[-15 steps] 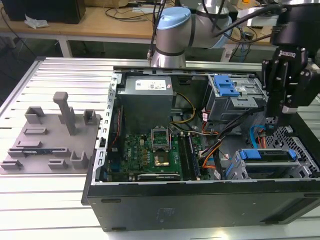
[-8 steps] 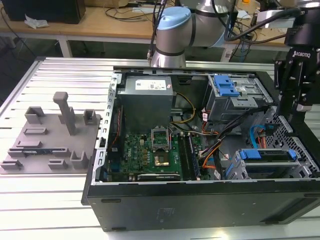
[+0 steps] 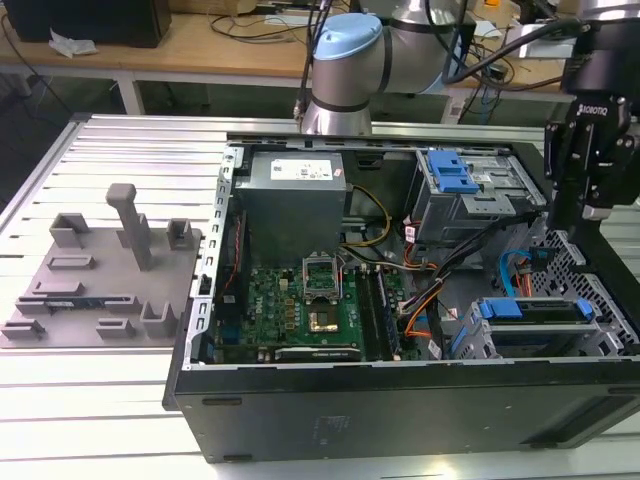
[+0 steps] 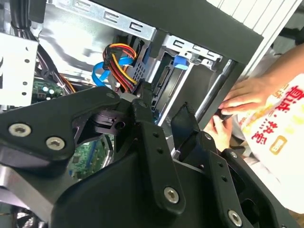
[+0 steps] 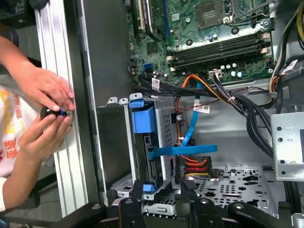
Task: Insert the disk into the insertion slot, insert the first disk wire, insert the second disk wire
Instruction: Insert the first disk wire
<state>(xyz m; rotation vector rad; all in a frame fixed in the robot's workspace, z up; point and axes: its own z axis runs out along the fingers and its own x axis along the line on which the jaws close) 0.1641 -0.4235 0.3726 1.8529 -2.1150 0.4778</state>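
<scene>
The disk (image 5: pixel 148 156), in its blue carrier (image 5: pixel 142 118), sits inside the insertion slot (image 5: pixel 166 124), a low grey perforated cage at the case's front corner (image 3: pixel 530 330). The second disk wire (image 5: pixel 183 151), a flat blue cable, runs across to the disk's back end. The first disk wire (image 5: pixel 194 164), a red, orange and black bundle, ends right beside it. I cannot tell whether either plug is seated. My gripper (image 5: pixel 164 197) hovers to one side of the cage, open, with nothing between its black fingers (image 4: pixel 142 118). In the exterior view the gripper (image 3: pixel 580 205) hangs over the case's right end.
A person's hands (image 5: pixel 42 109) work on a small dark part at the table's edge, away from the case and my gripper (image 4: pixel 237 104). Motherboard (image 3: pixel 300 300), power supply (image 3: pixel 295 195) and a taller bay with a blue latch (image 3: pixel 450 175) fill the case. A grey fixture plate (image 3: pixel 90 270) lies at the exterior view's left.
</scene>
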